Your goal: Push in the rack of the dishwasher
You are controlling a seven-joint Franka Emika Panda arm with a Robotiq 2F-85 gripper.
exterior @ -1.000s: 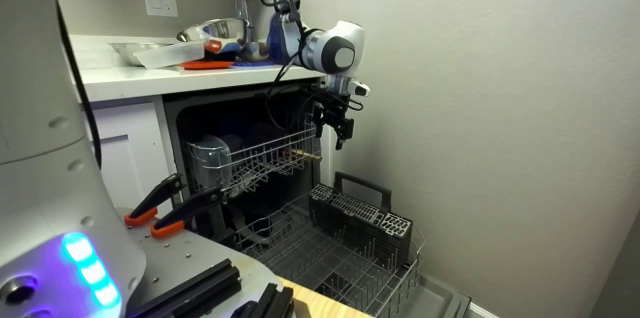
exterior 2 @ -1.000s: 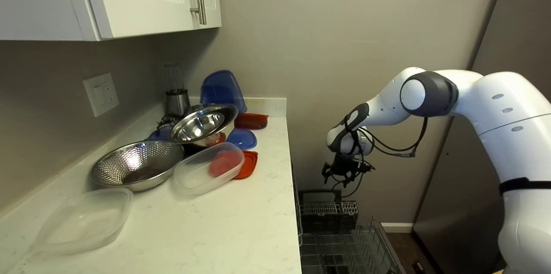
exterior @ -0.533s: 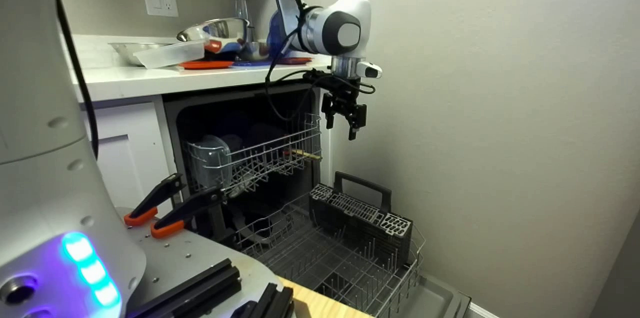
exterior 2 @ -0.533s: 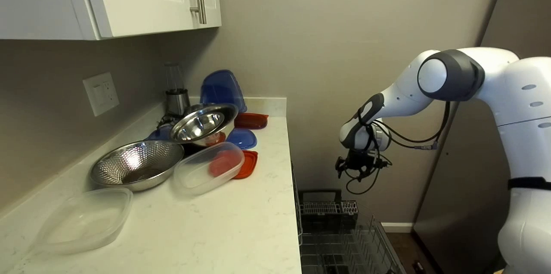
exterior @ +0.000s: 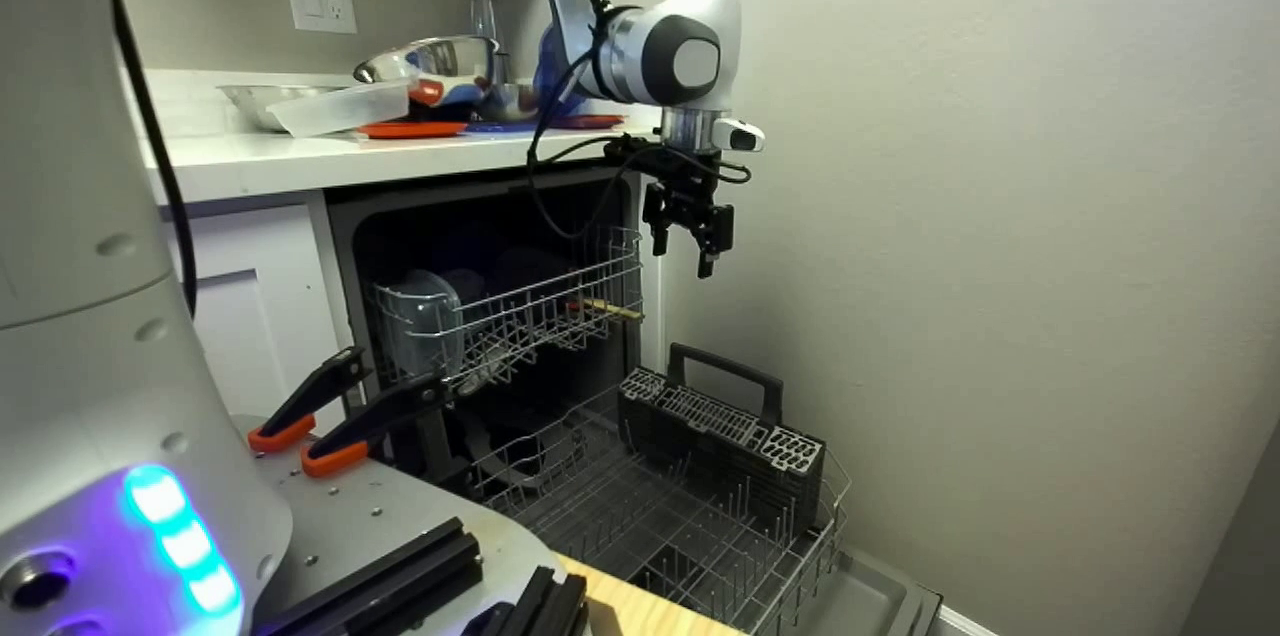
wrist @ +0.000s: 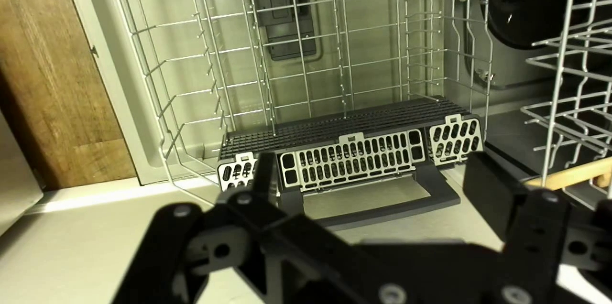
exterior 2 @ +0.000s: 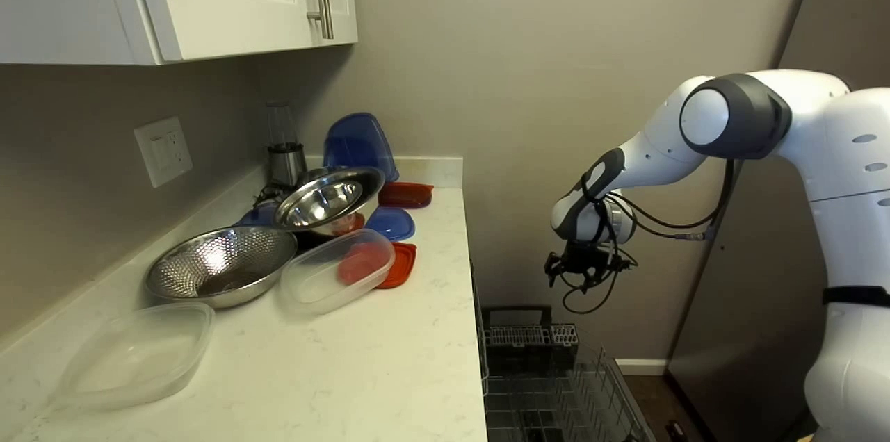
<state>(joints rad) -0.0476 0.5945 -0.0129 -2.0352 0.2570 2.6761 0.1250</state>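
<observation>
The dishwasher (exterior: pixel 340 236) stands open below the counter. Its upper wire rack (exterior: pixel 550 289) sits mostly inside and holds a clear container and a yellow-handled item; part of it shows at the right in the wrist view (wrist: pixel 557 74). The lower rack (exterior: pixel 650 506) is pulled out over the lowered door, with a dark cutlery basket (exterior: pixel 720 426) on its wall side; both also show in the wrist view, the rack (wrist: pixel 306 74) and the basket (wrist: pixel 354 156). My gripper (exterior: pixel 683 263) is open and empty, pointing down above the basket, apart from it and near the wall.
The white counter (exterior 2: pixel 389 352) carries steel bowls (exterior 2: pixel 222 268), plastic containers (exterior 2: pixel 337 275) and lids. The wall (exterior: pixel 950 266) runs close beside the lower rack. Orange-tipped clamps (exterior: pixel 335 456) sit on the robot's mount. The door (exterior: pixel 880 596) lies low under the rack.
My gripper has moved up and away from the upper rack's front, to the right in both exterior views. It has barely moved in the last half second. The racks have not moved.
</observation>
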